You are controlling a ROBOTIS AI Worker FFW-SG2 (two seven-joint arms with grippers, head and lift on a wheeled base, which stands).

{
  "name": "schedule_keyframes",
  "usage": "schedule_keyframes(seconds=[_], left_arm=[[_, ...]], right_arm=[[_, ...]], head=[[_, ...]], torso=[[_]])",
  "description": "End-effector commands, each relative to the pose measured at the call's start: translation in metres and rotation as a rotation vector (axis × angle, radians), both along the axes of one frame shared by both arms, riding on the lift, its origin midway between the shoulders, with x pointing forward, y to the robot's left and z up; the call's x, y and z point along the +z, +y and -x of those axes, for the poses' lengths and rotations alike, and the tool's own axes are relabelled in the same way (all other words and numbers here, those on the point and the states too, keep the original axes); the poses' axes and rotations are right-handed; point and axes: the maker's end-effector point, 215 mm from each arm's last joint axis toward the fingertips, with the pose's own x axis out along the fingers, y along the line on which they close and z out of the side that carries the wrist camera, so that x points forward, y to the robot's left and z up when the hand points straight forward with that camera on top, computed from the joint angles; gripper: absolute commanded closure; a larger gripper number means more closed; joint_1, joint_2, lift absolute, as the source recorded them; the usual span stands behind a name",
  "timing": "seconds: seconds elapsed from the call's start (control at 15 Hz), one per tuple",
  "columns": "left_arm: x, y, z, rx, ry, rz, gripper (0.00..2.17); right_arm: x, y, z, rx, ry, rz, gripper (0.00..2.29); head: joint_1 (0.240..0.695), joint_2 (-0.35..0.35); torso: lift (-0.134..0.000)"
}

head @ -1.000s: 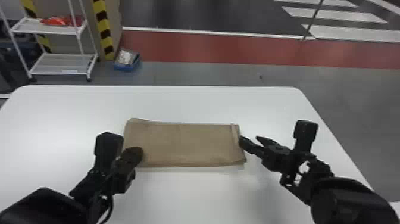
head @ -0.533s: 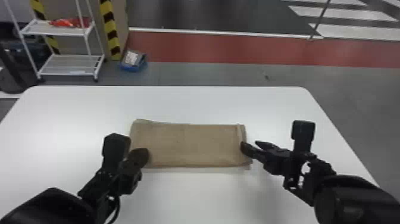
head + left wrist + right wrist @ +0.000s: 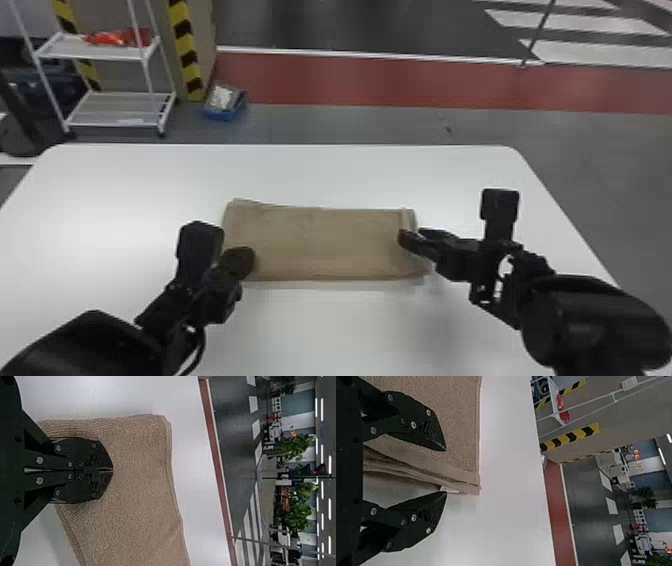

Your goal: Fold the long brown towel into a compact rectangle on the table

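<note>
There is one brown towel (image 3: 320,240), one white bench (image 3: 350,170) beneath it and two tools, the left (image 3: 241,260) and the right (image 3: 414,234). The towel lies flat near the middle of the bench, folded into an oblong, its long axis running from the robot's left to its right, roughly in line with the bench's far edge. Layers show at its right end, though I can't tell how many, and the far left corner pokes out slightly. The left tool (image 3: 112,470) is clenched over the towel's left end, its two fingers meeting with no cloth visible between them; whether it presses on the cloth I can't tell. The right tool (image 3: 445,471) is released, its two fingers spread at the right end, one over the towel and one past the layered edge. The bench top is smooth, with rounded far corners. Beyond it, on the left, stands one white rack (image 3: 115,124) with two shelves in sight and red items (image 3: 117,37) on the upper one, plus two yellow-and-black striped bands (image 3: 184,37) and one blue box (image 3: 225,114) on the grey floor (image 3: 625,175). A red strip (image 3: 375,82) crosses behind, with white stripes (image 3: 595,52) on darker ground farther back.
</note>
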Motion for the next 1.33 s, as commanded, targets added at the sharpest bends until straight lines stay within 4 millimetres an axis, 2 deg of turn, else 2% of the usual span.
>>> schedule_keyframes(seconds=[0.0, 0.47, 0.67, 0.87, 1.07, 1.13, 1.27], left_arm=[[-0.002, 0.002, -0.001, 0.003, 0.003, -0.003, 1.85], [-0.007, 0.003, -0.005, 0.007, 0.01, -0.007, 1.85], [-0.006, 0.002, -0.005, 0.007, 0.011, -0.005, 1.85], [-0.006, 0.002, -0.006, 0.008, 0.009, -0.006, 1.85], [-0.006, 0.003, -0.005, 0.007, 0.01, -0.006, 1.85], [-0.007, 0.003, -0.004, 0.006, 0.012, -0.01, 1.85], [-0.007, 0.004, -0.003, 0.006, 0.013, -0.009, 1.85]], right_arm=[[-0.008, 0.002, 0.001, 0.006, 0.028, 0.037, 0.62], [-0.01, -0.003, -0.005, 0.0, 0.043, 0.06, 0.62], [-0.015, -0.003, -0.005, 0.003, 0.064, 0.06, 0.71], [-0.015, 0.004, -0.002, 0.02, 0.09, 0.03, 1.0], [-0.006, 0.013, -0.005, 0.031, 0.081, -0.037, 1.0], [-0.006, 0.016, -0.005, 0.037, 0.081, -0.04, 1.15], [-0.002, 0.025, -0.001, 0.047, 0.083, -0.085, 1.2]], head=[[0.695, -0.094], [0.695, -0.089], [0.695, -0.092], [0.695, -0.092], [0.695, -0.087], [0.695, -0.081], [0.695, -0.075]], torso=[[-0.123], [-0.123], [-0.123], [-0.123], [-0.123], [-0.123], [-0.123]])
